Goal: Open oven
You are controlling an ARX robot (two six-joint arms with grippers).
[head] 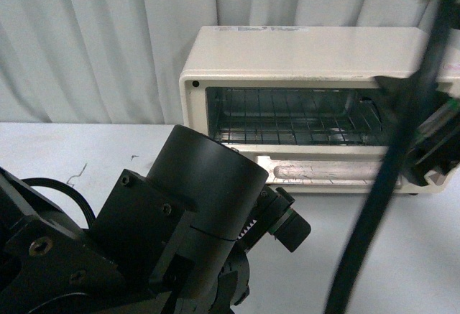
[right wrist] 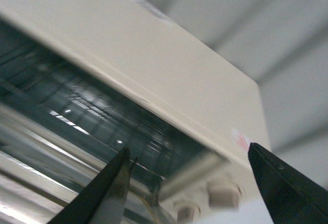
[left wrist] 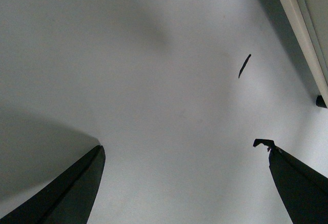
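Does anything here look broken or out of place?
Little stands out: a small dark streak on the white table, and one fingertip of the left end effector looks ragged. The oven stands open.

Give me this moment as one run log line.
oven: door down, rack showing | left gripper: open, empty, over table | right gripper: open, empty, by oven front

A pale pleated curtain point(head: 108, 41) hangs behind the white table point(head: 57, 145).
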